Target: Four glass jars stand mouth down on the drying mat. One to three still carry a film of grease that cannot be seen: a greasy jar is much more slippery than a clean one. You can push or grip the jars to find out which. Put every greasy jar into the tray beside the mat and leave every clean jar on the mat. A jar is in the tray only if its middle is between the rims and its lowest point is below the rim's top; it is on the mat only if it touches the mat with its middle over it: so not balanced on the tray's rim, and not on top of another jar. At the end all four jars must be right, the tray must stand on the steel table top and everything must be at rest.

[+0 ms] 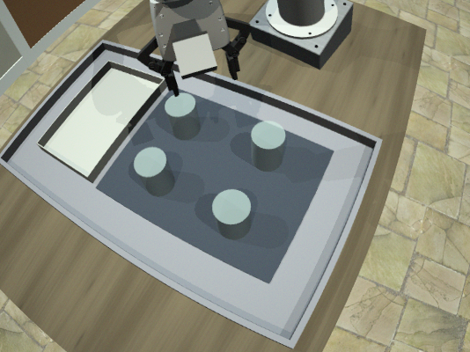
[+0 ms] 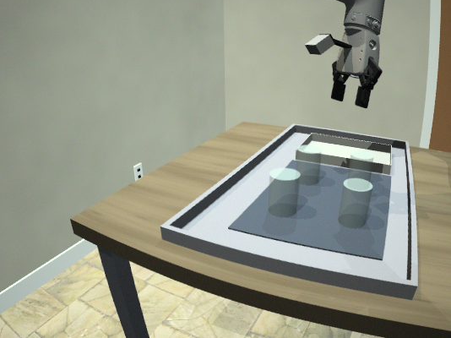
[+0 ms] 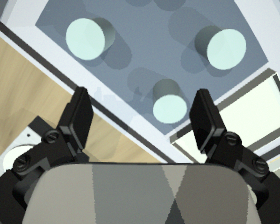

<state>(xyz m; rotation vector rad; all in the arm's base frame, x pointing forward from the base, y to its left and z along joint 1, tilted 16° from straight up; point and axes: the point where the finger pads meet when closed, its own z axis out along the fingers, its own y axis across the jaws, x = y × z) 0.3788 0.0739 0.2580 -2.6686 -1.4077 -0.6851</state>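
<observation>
Four clear glass jars stand mouth down on the dark drying mat (image 1: 286,222) (image 2: 312,230) (image 3: 181,10). One jar (image 1: 179,107) (image 2: 361,164) (image 3: 169,107) is at the back next to the tray. A second jar (image 1: 150,162) (image 2: 310,164) (image 3: 225,48) is at the front next to the tray. A third jar (image 1: 268,135) (image 2: 356,202) (image 3: 85,38) and a fourth jar (image 1: 231,207) (image 2: 284,192) stand further from it. The white tray (image 1: 132,69) (image 2: 334,160) (image 3: 250,122) lies left of the mat and holds nothing. My gripper (image 1: 204,84) (image 2: 350,100) (image 3: 142,100) is open and empty, high above the back jar next to the tray.
Mat and tray lie on a steel table top (image 1: 198,261) (image 2: 296,264) with a raised rim, resting on a wooden table (image 1: 88,292). The robot's base (image 1: 304,19) stands at the back of the table. A wall is behind the table in the exterior view.
</observation>
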